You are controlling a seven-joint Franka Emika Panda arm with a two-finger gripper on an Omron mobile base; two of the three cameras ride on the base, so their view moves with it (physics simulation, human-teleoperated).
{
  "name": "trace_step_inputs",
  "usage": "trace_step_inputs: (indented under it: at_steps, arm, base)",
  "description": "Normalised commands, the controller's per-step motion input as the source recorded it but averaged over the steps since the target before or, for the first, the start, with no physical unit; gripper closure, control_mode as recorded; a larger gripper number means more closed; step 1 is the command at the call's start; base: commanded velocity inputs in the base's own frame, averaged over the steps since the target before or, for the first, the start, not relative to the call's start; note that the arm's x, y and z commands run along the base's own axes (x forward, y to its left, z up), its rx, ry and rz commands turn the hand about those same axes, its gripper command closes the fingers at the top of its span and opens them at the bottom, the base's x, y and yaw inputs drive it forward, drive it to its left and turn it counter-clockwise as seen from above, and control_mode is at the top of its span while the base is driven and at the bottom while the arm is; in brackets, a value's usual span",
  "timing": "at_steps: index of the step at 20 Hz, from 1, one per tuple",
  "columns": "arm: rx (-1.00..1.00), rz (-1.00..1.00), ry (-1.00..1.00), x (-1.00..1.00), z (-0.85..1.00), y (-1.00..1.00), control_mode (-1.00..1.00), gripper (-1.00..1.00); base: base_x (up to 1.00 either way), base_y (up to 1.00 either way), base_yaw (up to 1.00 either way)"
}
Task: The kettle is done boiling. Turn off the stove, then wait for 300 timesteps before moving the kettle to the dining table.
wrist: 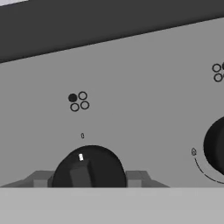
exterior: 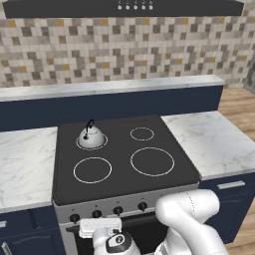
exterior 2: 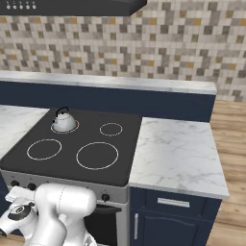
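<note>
The small silver kettle (exterior: 91, 137) (exterior 2: 64, 122) stands on the rear left burner ring of the black stove (exterior: 119, 149) (exterior 2: 72, 139). My gripper (wrist: 89, 179) is low at the stove's steel front panel. Its two fingers (wrist: 43, 178) press against either side of a black knob (wrist: 89, 168). The knob's white mark points up toward a small mark on the panel. Above it, a burner symbol has its upper left dot filled. In the base views my white hand (exterior: 99, 227) (exterior 2: 19, 194) sits just under the row of knobs. The dining table is out of view.
Another black knob (wrist: 216, 146) sits to the right on the panel. Marble counters (exterior: 209, 139) (exterior 2: 178, 153) flank the stove, with a raised navy ledge (exterior: 109, 104) and a tiled wall behind. The range hood (exterior: 124, 7) hangs above.
</note>
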Motion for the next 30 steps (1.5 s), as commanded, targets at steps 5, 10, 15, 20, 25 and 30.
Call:
trace_step_inputs:
  at_steps: [5, 10, 15, 20, 25, 30]
  arm:
    - [0.02, 0.00, -0.02, -0.05, 0.00, -0.01, -1.00, -1.00]
    - [0.07, 0.00, -0.04, -0.21, 0.00, -0.14, -1.00, -1.00]
    - [0.08, 0.02, -0.06, -0.39, 0.00, -0.07, -1.00, -1.00]
    - [0.06, 0.09, -0.06, -0.41, 0.00, 0.00, -1.00, -1.00]
    - [0.10, 0.15, -0.06, -0.30, 0.00, 0.06, -1.00, -1.00]
    - [0.09, 0.18, -0.03, -0.18, -0.04, 0.12, -1.00, -1.00]
  base:
    - [0.00, 0.00, 0.00]
    - [0.00, 0.00, 0.00]
    - [0.00, 0.00, 0.00]
    - [0.00, 0.00, 0.00]
    - [0.00, 0.00, 0.00]
    - [0.00, 0.00, 0.00]
